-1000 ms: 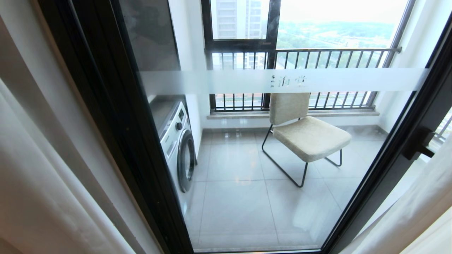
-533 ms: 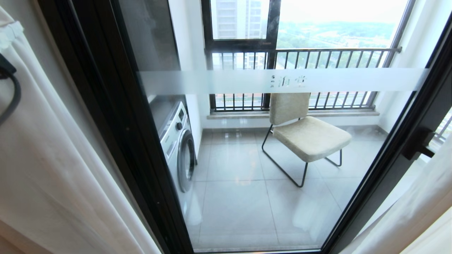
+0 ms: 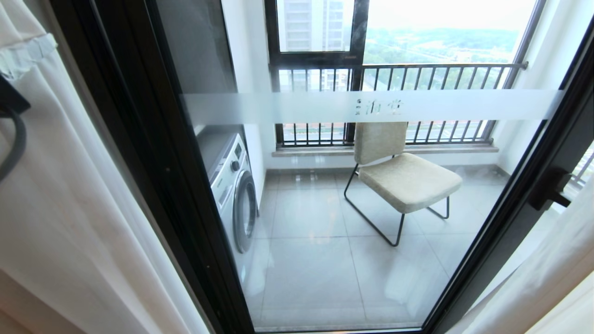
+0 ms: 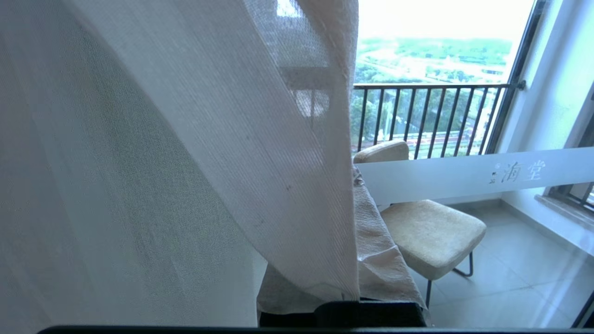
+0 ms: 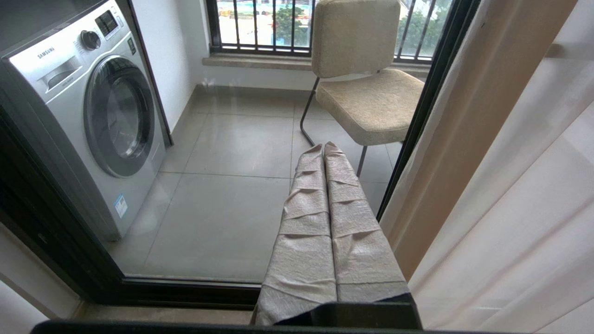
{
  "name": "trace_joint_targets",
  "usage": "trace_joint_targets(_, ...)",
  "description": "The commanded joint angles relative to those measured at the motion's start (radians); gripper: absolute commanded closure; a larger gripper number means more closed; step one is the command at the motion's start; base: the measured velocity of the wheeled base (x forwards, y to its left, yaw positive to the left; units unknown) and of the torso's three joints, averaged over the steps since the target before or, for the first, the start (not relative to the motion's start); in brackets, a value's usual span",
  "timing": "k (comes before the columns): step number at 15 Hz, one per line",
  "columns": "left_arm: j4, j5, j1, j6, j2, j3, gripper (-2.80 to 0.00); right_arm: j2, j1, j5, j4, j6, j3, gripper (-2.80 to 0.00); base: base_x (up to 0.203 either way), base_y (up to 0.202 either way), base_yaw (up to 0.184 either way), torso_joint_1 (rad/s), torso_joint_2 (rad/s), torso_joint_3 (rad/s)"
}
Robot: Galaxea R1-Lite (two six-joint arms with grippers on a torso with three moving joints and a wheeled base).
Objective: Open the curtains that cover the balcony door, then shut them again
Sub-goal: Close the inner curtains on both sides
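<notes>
The right gripper (image 5: 325, 153) has two long fingers (image 5: 306, 232) wrapped in crinkled grey-beige fabric tape, rising from a black base. The left gripper's fingers (image 4: 380, 260) wear the same creased wrapping above a black base. In the head view, a black cable (image 3: 16, 144) loops at the left edge.

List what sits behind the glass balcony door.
Behind the balcony door: a washing machine at left, a beige chair, and a railed window. The sheer curtain and door frame cover the balcony's far left.

Washing machine (image 3: 232, 185) left of beige chair (image 3: 399, 171)
</notes>
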Motion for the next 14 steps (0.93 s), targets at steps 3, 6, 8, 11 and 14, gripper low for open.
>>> trace_joint_targets(3, -0.004, -0.001, -0.005, -0.001, 0.002, 0.000, 0.00, 0.001, 0.000, 0.001, 0.000, -0.001, 0.000, 0.00, 0.000, 0.000, 0.000, 0.000, 0.00, 0.000)
trace_joint_targets(6, -0.004, -0.001, -0.005, -0.001, 0.004, 0.000, 0.00, 0.001, 0.001, 0.001, 0.000, -0.001, 0.000, 0.00, 0.000, 0.000, 0.000, 0.000, 0.00, 0.000)
trace_joint_targets(8, -0.004, -0.001, -0.006, -0.001, 0.004, 0.000, 0.00, 0.001, 0.001, 0.001, 0.000, -0.001, 0.000, 0.00, 0.000, 0.000, 0.000, 0.000, 0.00, 0.000)
trace_joint_targets(11, -0.004, -0.001, -0.006, -0.001, 0.002, 0.008, 0.00, 0.001, 0.001, 0.001, 0.000, -0.001, 0.000, 0.00, 0.000, 0.000, 0.000, 0.000, 0.00, 0.000)
trace_joint_targets(14, -0.004, -0.001, -0.028, -0.001, 0.001, 0.015, 0.00, 0.001, 0.001, 0.001, 0.000, -0.001, 0.000, 0.00, 0.000, 0.000, 0.000, 0.000, 0.00, 0.000)
